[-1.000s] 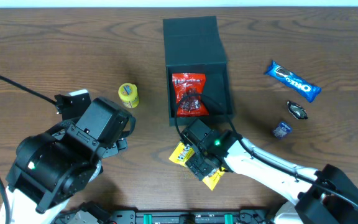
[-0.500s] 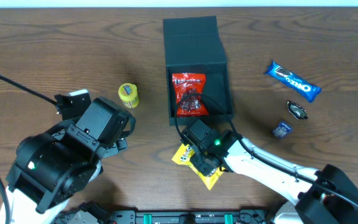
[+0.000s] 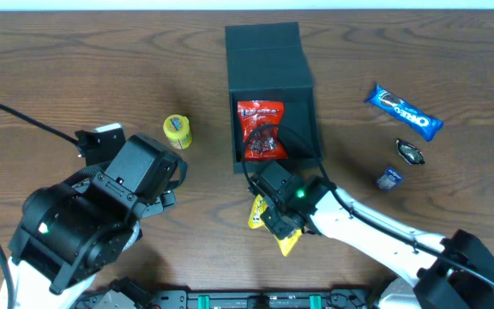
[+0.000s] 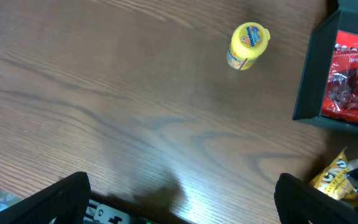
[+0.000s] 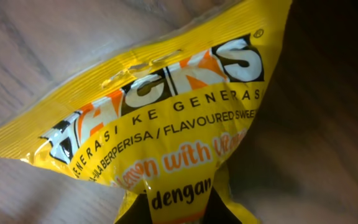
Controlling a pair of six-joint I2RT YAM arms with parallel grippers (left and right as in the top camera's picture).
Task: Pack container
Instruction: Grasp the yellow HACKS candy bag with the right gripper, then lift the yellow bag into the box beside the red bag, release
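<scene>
The container [image 3: 268, 64] is a dark square box in the middle of the table, with its lid folded back to the far side. A red snack packet [image 3: 262, 130] lies inside it. Just in front of the box, my right gripper [image 3: 273, 225] is shut on a yellow Hacks sweet packet [image 5: 166, 118]. The packet bunches up between the dark fingers [image 5: 135, 214] at the bottom of the right wrist view. My left gripper [image 4: 182, 193] stands open over bare wood at the left, apart from the container [image 4: 309, 81] and holding nothing.
A small yellow bottle [image 3: 177, 131] lies left of the box. To the right lie a blue Oreo bar [image 3: 404, 112], a dark wrapped sweet [image 3: 410, 152] and a small blue packet [image 3: 389, 178]. The table's front edge runs close behind both arms.
My right gripper has closed on the yellow packet, which has crumpled narrower under it. The left arm has not moved.
</scene>
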